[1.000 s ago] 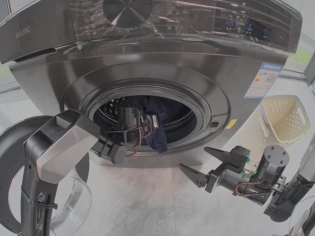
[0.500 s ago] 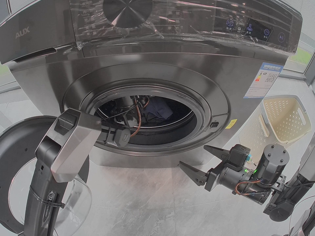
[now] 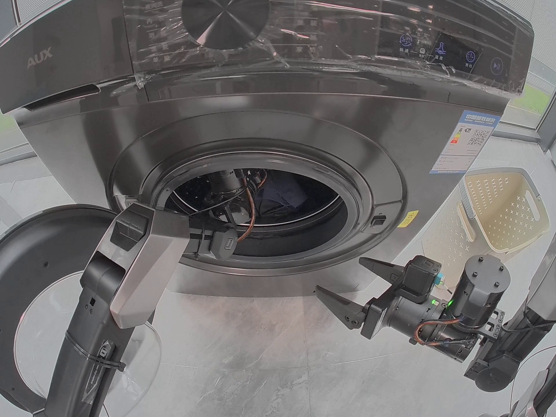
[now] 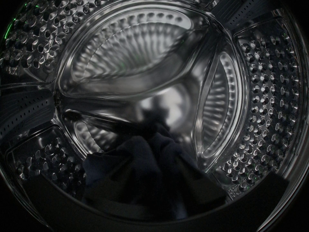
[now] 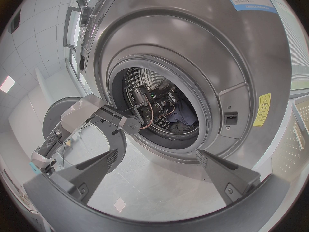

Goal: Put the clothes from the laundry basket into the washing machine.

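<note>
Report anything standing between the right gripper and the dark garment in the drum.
The left arm partly does: it extends into the drum, its wrist close beside the dark garment. The door is swung aside; the right gripper, jaws open, hangs outside.

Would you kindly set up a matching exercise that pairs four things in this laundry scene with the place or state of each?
Things:
1. dark garment
2. right gripper
3. laundry basket
4. washer door

Places or states:
A. swung wide open on the robot's left
B. open, low in front of the washing machine
C. lying inside the drum
D. beside the machine on the robot's right

Pairs: 1-C, 2-B, 3-D, 4-A
</note>
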Controlling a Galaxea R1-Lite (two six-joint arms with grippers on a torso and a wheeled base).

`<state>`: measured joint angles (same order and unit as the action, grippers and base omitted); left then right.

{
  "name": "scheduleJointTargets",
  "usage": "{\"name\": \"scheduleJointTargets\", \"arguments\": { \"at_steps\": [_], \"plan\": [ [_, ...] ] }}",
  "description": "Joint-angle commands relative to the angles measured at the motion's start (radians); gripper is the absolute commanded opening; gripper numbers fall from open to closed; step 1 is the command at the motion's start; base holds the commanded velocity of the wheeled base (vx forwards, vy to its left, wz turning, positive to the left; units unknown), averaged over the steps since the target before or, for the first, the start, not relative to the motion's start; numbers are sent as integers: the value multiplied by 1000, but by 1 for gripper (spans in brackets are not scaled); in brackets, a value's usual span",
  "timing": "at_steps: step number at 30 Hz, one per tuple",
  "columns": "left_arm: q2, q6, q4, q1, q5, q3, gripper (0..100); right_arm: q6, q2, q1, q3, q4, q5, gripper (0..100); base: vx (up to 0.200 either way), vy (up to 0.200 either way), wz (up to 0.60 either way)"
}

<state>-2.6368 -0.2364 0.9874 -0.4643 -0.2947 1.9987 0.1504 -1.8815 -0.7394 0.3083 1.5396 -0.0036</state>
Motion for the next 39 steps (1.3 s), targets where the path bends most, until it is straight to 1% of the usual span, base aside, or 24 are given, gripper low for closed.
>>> {"name": "scheduleJointTargets", "arguments": {
  "at_steps": [1, 5, 6, 9, 10, 11, 12, 13, 14, 15, 16, 19, 22, 27, 29, 30, 33, 36, 38, 39],
  "plan": [
    [0, -1, -1, -4, -1, 1, 100, 0, -2, 0, 0, 1, 1, 100, 0, 0, 0],
    [32, 2, 0, -22, -15, -55, 100, 0, -2, 0, -3, 1, 1, 100, 0, 0, 0],
    [72, 8, 0, -37, -17, -135, 100, 0, -2, 0, -3, 1, 1, 100, 0, 0, 0],
    [149, 46, -1, -67, -15, -294, 100, 0, -1, 0, -3, 1, 1, 100, 0, 0, 0],
    [152, 48, -1, -68, -15, -301, 100, 0, -1, 0, -3, 1, 1, 100, 0, 0, 0],
    [187, 68, 0, -80, -14, -373, 100, 0, -1, 0, -2, 1, 1, 100, 0, 0, 0],
    [207, 80, -3, -85, -11, -408, 100, 0, 1, 0, 0, 1, -1, 100, 0, 0, 0],
    [213, 83, -3, -85, -11, -419, 100, 0, 1, -2, 0, 1, -1, 100, 0, 0, 0],
    [236, 104, -1, -85, -8, -468, 100, 0, 2, -2, 2, 1, -1, 100, 0, 0, 0],
    [248, 115, 0, -86, -8, -495, 100, 0, 2, 0, 0, 1, -1, 100, 0, 0, 0],
    [258, 120, 5, -91, -8, -518, 100, 0, 4, 0, 0, 1, -1, 100, 0, 0, 0],
    [288, 123, 7, -99, -8, -569, 100, 0, 5, 0, 0, 1, -1, 100, 0, 0, 0],
    [344, 126, 5, -114, 0, -652, 100, -2, 8, 0, 0, 1, -1, 100, 0, 0, 0],
    [391, 124, 5, -134, 0, -735, 100, -2, 8, 0, 0, 1, -1, 100, 0, 0, 0],
    [440, 146, 16, -148, 0, -833, 100, -2, 8, 0, -5, 1, -1, 100, 0, 0, 0],
    [466, 150, 22, -159, 0, -877, 100, -2, 12, 0, -8, 1, -3, 100, 0, 0, 0],
    [523, 152, 50, -189, 6, -985, 100, -2, 33, 6, -15, -1, -4, 100, 0, 0, 0],
    [630, 152, 105, -244, 57, -1172, 100, -5, 94, 17, -44, -6, -22, 100, 0, 0, 0],
    [696, 149, 135, -281, 78, -1272, 100, -8, 124, 23, -71, -9, -22, 100, 0, 0, 0],
    [724, 149, 145, -295, 80, -1319, 100, -8, 140, 29, -84, -9, -22, 100, 0, 0, 0]
  ]
}}
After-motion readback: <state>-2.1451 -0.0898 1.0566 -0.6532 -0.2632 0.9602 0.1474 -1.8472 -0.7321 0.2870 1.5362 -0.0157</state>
